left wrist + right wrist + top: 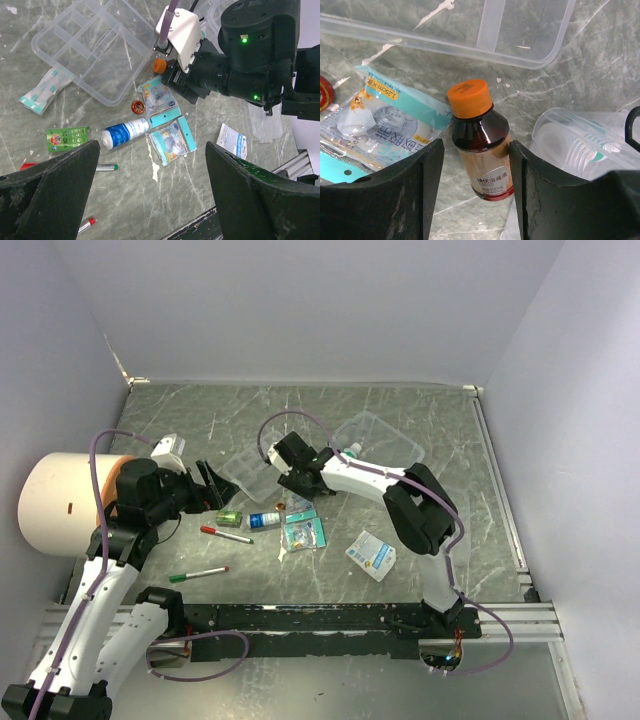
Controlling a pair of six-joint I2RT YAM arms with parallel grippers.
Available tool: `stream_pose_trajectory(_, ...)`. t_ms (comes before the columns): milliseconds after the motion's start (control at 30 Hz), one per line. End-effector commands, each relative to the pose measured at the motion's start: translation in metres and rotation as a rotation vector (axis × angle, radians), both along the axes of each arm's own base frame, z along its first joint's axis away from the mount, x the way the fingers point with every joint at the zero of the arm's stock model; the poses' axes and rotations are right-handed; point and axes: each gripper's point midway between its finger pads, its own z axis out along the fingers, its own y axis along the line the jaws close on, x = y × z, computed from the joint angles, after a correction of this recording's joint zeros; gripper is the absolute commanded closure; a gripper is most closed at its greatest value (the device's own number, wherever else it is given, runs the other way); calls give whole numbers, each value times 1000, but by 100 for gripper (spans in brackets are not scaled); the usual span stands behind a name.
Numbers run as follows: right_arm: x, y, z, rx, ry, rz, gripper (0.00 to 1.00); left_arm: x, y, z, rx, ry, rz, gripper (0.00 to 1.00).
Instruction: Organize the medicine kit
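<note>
**Approach to the bottle.** The right gripper (476, 150) stands with its jaws partly apart, astride the brown bottle with an orange screw cap (481, 165). One finger is touching or just beside the bottle's side, and a gap shows at the other, so nothing is clamped yet. The bottle appears to lie on its side on the grey-green marbled desk (480, 480). It is just beside the rim of the clear divided plastic tray (530, 60) and a teal-edged clear sachet (385, 120). The open clear rectangular plastic box (395, 430) lies beyond, toward the far side of the desk. The left gripper (152, 150) hangs above the loose items with its jaws wide and empty.

**Doing the step well (judgement).**
- Centre the bottle between the jaws so that both meet it together and it is not pushed sideways.
- Grip the straight body below the shoulder, not the cap.
- Keep the fingertips off the sachet's corner.
- Lift straight up before moving toward a tray compartment.

**Legible writing.**
- The bottle's label carries Chinese characters and what looks like "100ml".
- A yellow tag on the sachet seems to begin "125cm".
- The small green square packet (66, 138) reads roughly "Y NO OIL".
- Print on the white tube with a blue label (125, 134) is too small to read.
</note>
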Motion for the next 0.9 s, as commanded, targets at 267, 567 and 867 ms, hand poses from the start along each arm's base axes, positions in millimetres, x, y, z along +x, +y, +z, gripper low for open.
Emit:
stream_pose_trajectory(267,-6,-7,-6,-48,96,42,51,0,-3,10,-14,-37,-24,3)
stream_pose_trajectory(567,8,-5,-17,-18,90,-20,48,1,-2,9,-13,-36,-17,3)
stream_pose_trajectory(867,15,8,39,174,-20,-70,62,2,-3,8,-17,-31,-21,3)
